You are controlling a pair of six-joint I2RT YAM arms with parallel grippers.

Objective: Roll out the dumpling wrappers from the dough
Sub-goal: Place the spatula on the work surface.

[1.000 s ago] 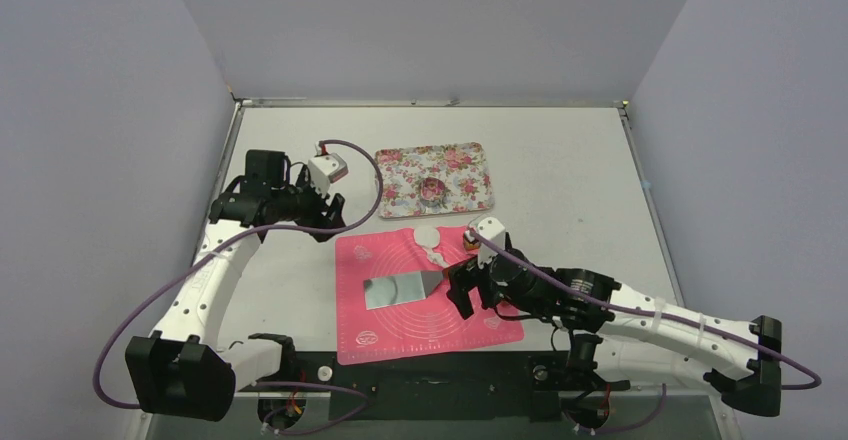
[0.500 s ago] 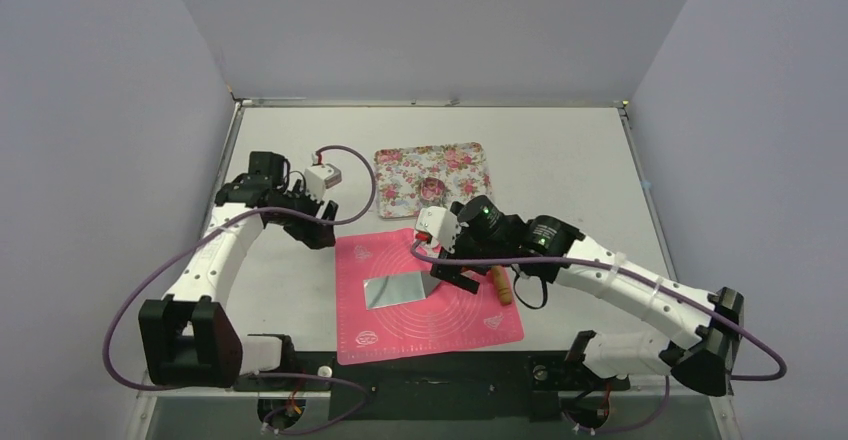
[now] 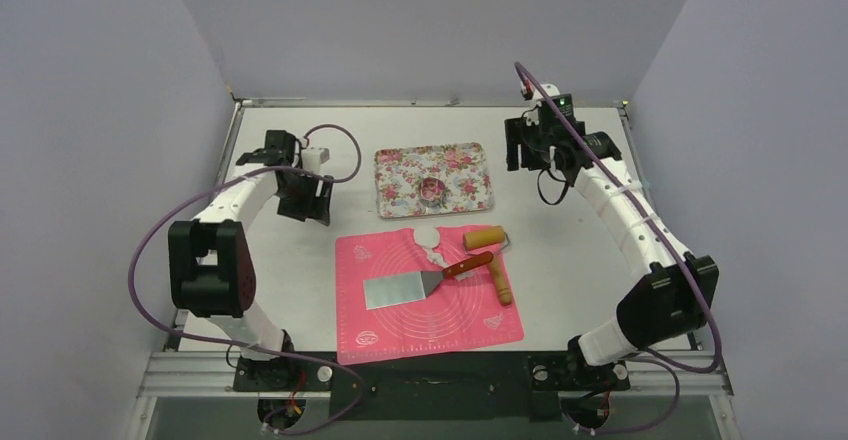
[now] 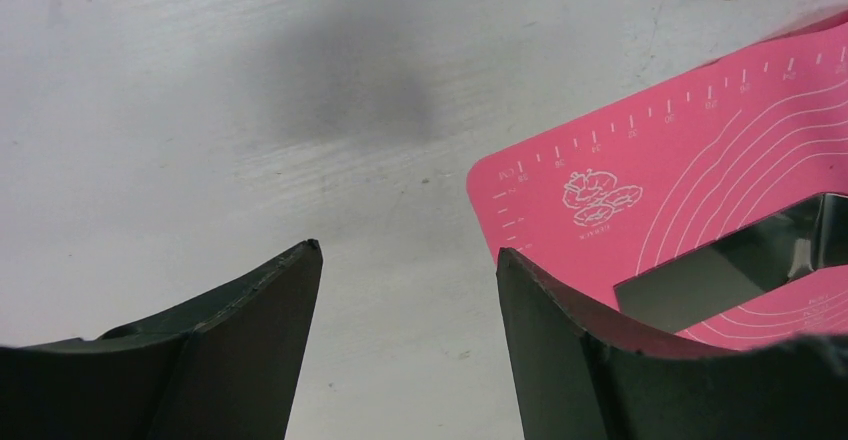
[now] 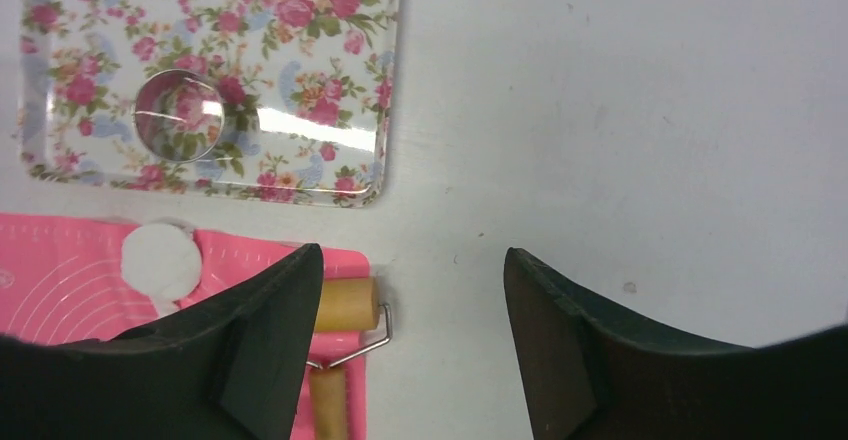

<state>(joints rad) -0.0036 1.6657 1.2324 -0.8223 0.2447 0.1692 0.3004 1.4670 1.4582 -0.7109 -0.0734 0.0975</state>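
A round white dumpling wrapper [image 3: 428, 236] lies at the far edge of the pink mat [image 3: 400, 335]; it also shows in the right wrist view [image 5: 160, 258]. A ragged white dough scrap [image 3: 438, 256] lies just in front of it. A wooden roller [image 3: 486, 238] with its handle [image 3: 500, 283] rests at the mat's right side and shows in the right wrist view [image 5: 348, 305]. My left gripper [image 3: 307, 200] is open and empty over bare table, left of the mat. My right gripper [image 3: 522, 153] is open and empty, high above the table right of the tray.
A floral tray [image 3: 468, 195] behind the mat holds a metal ring cutter [image 3: 432, 190]; the cutter also shows in the right wrist view [image 5: 180, 127]. A steel spatula [image 3: 400, 288] with a red-brown handle [image 3: 468, 266] lies on the mat. Its blade shows in the left wrist view [image 4: 730, 270].
My right arm has swung off the mat to the far right and risen, leaving roller and spatula lying there. My left arm has drawn back toward the far left.
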